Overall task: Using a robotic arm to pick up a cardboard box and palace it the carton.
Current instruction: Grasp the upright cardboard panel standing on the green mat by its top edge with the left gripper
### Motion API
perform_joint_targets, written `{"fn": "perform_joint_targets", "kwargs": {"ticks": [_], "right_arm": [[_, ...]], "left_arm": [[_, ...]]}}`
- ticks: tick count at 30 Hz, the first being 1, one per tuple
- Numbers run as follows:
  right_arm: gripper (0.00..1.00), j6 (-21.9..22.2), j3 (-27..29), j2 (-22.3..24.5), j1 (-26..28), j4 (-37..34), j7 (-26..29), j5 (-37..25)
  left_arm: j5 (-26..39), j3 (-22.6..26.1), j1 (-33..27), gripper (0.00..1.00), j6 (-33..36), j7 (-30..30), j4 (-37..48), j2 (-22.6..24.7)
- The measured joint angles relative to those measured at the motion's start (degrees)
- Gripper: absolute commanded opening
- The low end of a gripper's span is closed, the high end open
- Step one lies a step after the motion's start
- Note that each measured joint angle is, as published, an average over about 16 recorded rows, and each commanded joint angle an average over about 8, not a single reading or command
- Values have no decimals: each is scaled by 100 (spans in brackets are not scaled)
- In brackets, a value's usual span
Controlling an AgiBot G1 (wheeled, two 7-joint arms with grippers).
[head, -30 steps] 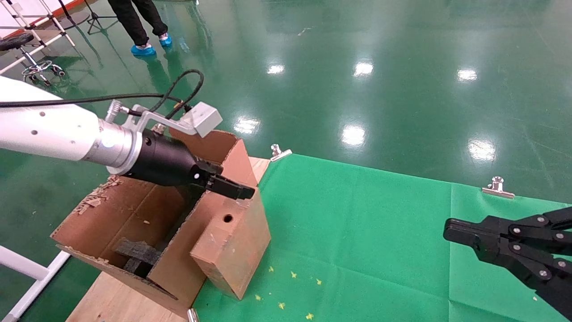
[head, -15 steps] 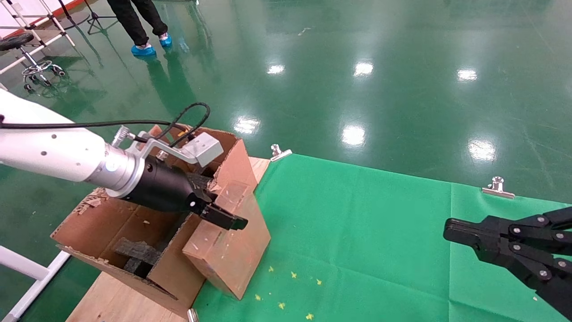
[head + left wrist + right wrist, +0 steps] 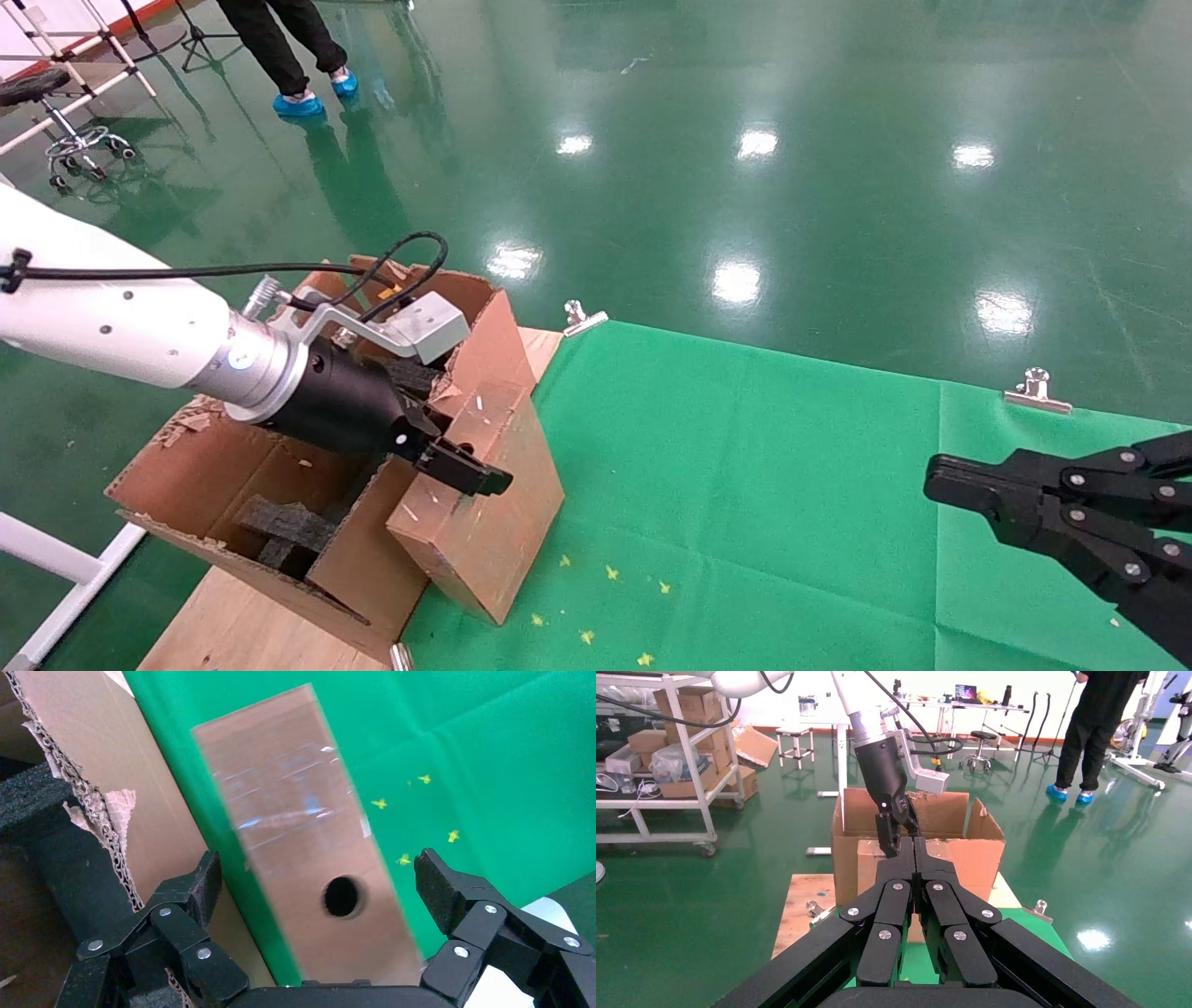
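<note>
The cardboard box stands on the green cloth, just clear of the carton's near wall. My left gripper, on the white robotic arm, hangs just over the box's upper face. In the left wrist view the gripper is open. The box and its round hole lie between the fingers, with gaps on both sides. My right gripper is parked over the cloth at the right, and the right wrist view shows it shut and empty.
Dark foam pieces lie inside the carton, whose torn flaps stand tall. Metal clips pin the cloth at the table's far edge. Bare wood shows under the carton. A person stands far off on the green floor.
My left gripper has come down and back a little, from above the box's top edge to just over its upper face, hiding the hole in the head view. The right arm has stayed still.
</note>
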Motion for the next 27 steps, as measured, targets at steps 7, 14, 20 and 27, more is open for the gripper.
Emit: {"fn": "perform_joint_targets", "kwargs": {"ticks": [7, 14, 20, 27], "right_arm": [[100, 0, 0, 0, 0, 0, 0, 0], [100, 0, 0, 0, 0, 0, 0, 0], [100, 0, 0, 0, 0, 0, 0, 0], [100, 0, 0, 0, 0, 0, 0, 0]], "left_arm": [[-4, -1, -1, 0, -4, 1, 1, 1], [2, -16, -1, 0, -4, -1, 2, 2], [7, -24, -1, 0, -4, -3, 2, 2], [1, -36, -18, 0, -16, 42, 42, 7]]}}
